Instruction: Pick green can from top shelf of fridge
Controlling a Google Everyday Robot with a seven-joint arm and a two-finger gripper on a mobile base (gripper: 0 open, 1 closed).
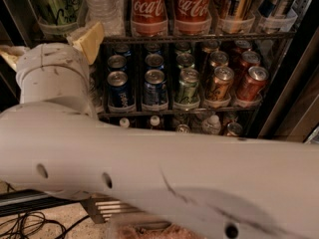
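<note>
The green can (54,5), tall and pale green with black script, stands in a clear bin at the far left of the top shelf (199,36) of the fridge (294,88). Its top is cut off by the frame's upper edge. My gripper (50,43) is just below and in front of the can, at the shelf's edge. Its two yellowish fingers are spread wide: one fingertip (90,38) is right of the can's base, the other (9,54) is to its left. The jaws are open and hold nothing. My white wrist and forearm (164,173) hide the lower fridge.
A water bottle (102,4) stands right of the green can, then two red Coca-Cola cans (147,6) and gold cans (234,4). Short cans (188,86) fill the rack below. Black cables (30,225) lie on the floor at lower left.
</note>
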